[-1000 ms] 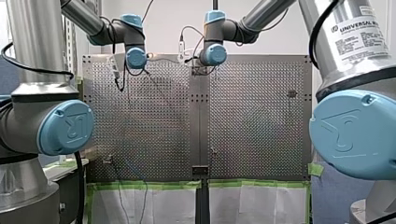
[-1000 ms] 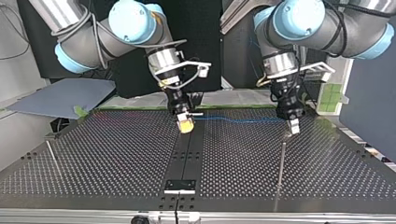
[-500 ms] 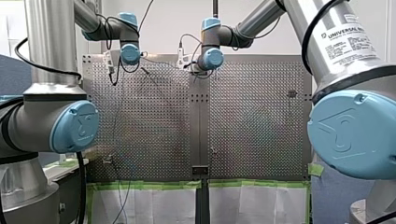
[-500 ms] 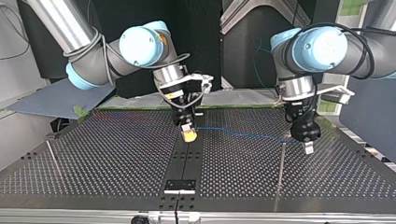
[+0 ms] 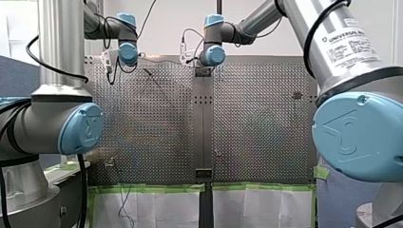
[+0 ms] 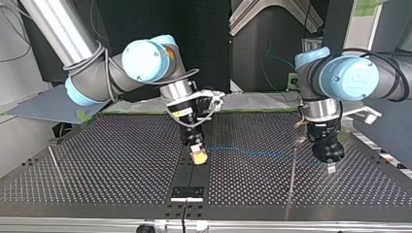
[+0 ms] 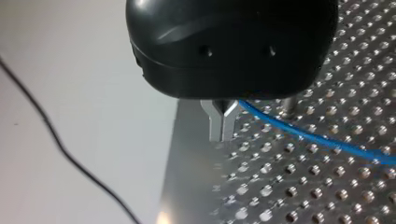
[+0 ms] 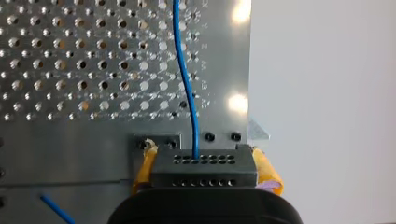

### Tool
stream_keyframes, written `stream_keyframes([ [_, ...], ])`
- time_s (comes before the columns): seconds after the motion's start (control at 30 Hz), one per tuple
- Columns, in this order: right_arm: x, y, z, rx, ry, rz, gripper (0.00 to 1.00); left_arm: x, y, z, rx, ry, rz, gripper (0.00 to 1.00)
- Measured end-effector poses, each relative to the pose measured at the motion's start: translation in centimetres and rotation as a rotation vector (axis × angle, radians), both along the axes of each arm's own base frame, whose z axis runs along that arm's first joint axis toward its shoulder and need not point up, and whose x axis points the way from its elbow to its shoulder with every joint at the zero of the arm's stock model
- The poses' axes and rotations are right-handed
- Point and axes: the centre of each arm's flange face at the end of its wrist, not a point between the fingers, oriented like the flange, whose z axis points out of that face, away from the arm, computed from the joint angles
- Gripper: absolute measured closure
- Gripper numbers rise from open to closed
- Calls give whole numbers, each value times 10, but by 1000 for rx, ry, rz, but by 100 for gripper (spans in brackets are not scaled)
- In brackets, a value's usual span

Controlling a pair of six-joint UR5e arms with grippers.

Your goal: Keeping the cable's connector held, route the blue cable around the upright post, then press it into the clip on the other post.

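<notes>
Nearest in the top view stands the upright post (image 6: 291,184), a thin rod rising from the perforated table (image 6: 121,165). Just beside it, toward that view's right, my left gripper (image 6: 332,168) hangs low over the holes. The left wrist view shows its metal fingers pressed together, with the blue cable (image 6: 252,153) coming out from between them, so I take it to be pinching the cable. In that view the cable runs just beside the foot of the post.

Further back, the cable stretches fairly straight across the table, behind the post, to my right gripper (image 6: 198,156) near the middle strip. Its yellow pads are clamped on either side of the grey connector (image 8: 204,165), and the cable leaves the connector's top face.

The step in hand looks like the routing. The cable lies along the far side of the post but is not yet wrapped round it. Next, my left gripper likely has to swing round the post's near side and head for the other post (image 6: 54,164) at the view's left. The line must stay taut while the connector is held. I cannot make out the clip there.
</notes>
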Motion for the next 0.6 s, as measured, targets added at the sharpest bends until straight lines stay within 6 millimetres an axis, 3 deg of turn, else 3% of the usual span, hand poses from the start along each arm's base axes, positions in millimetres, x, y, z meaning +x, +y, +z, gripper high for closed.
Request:
stream_keyframes([
  [0.23, 13, -8, 6, -15, 4, 19, 100, 20, 3, -2, -14, 2, -24, 100],
  [0.6, 25, -15, 13, -37, 5, 22, 100, 31, 23, -8, -53, 4, -4, 100],
])
